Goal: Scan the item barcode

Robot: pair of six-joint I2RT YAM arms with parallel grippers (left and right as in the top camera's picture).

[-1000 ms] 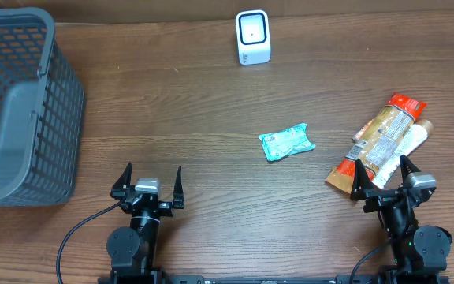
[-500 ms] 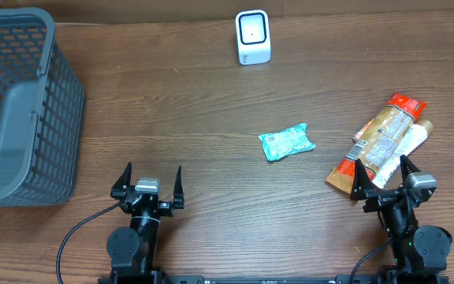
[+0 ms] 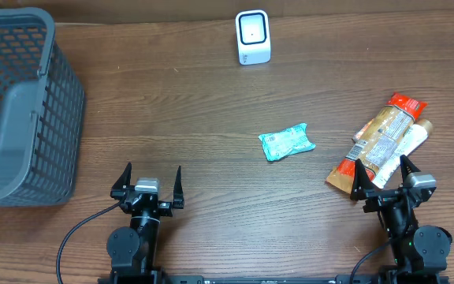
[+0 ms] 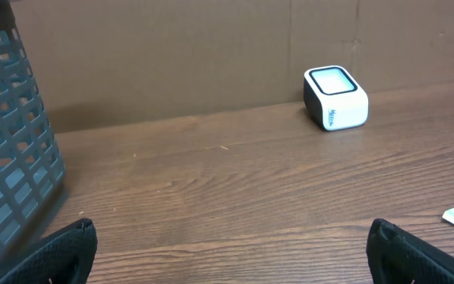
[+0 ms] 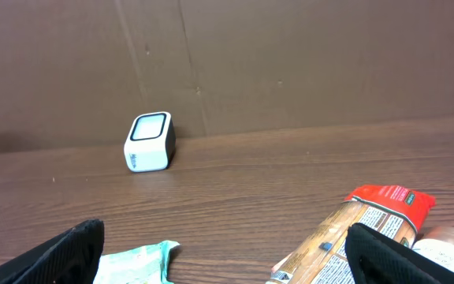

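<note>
Overhead view: nothing has shifted over the last second. Both arms sit parked at the near edge of the desk [image 3: 172,102], and no object has moved.

- left fingers [image 3: 123,181]: spread wide, empty, near edge left of centre. The left wrist view shows only bare wood between the tips.
- right fingers [image 3: 357,181]: spread wide, empty, toward the near-right corner.
- teal packet [image 3: 287,142]: lies flat about mid-desk, a little right of centre, well apart from both arms.
- snack bag [image 3: 381,142]: long orange-and-red pack, lying diagonally by the right edge with its near end just beyond the right fingers. A pale tube [image 3: 418,136] lies against its right side, touching it.
- scanner [image 3: 253,37]: small white unit standing at the middle of the far edge, with nothing in front of it.
- basket [image 3: 53,55]: grey mesh, far-left corner.

Reading: with no motion, the task has not started. Nothing is picked up and nothing is near the scanner. I cannot tell which item goes first. The snack bag is closest to the right arm, while the teal packet lies between the two arms. A barcode can be made out on the snack bag, facing up.
</note>
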